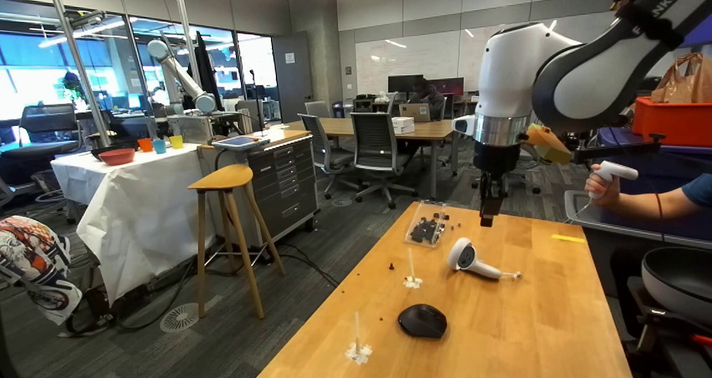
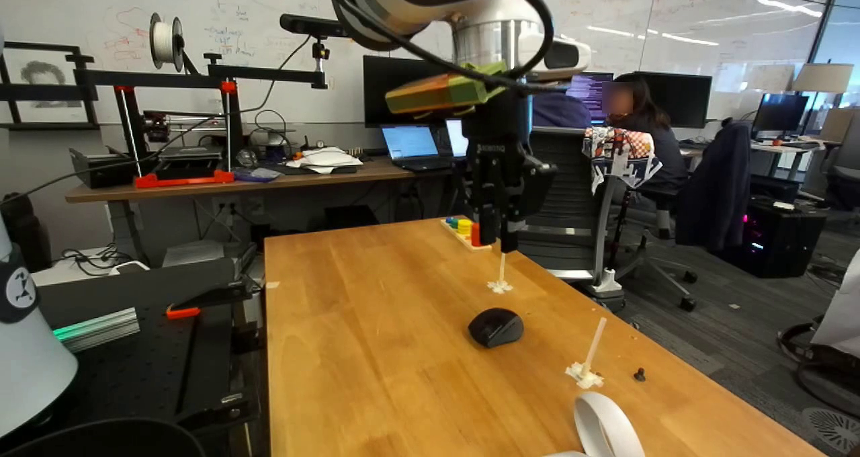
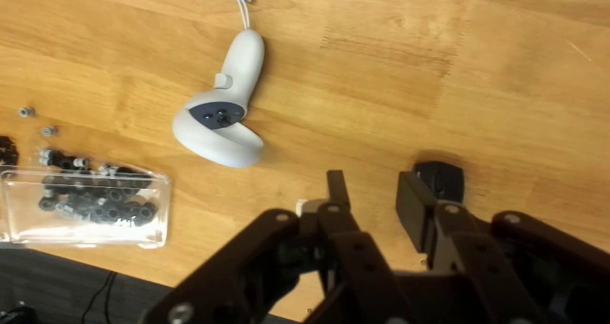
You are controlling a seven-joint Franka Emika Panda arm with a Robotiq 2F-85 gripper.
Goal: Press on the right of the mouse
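Gripper (image 3: 373, 189) is hovering above the table (image 3: 524, 76), jaws parted, while in wrist view the mouse (image 3: 443, 179) is lying at its three o'clock, controller (image 3: 237, 86) at ten.

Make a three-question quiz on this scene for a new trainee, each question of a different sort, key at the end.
1. True or false: the black two-fingered robot gripper stands open.
2. Multiple choice: where does the black, low-domed plastic computer mouse rest?
A) Inside a clear plastic box
B) On the brown wooden table
C) On top of a white, ring-ended hand controller
3. Count: how many thin, pale, taped-down sticks stand on the table in both exterior views?

Key: 1. True. 2. B. 3. Two.
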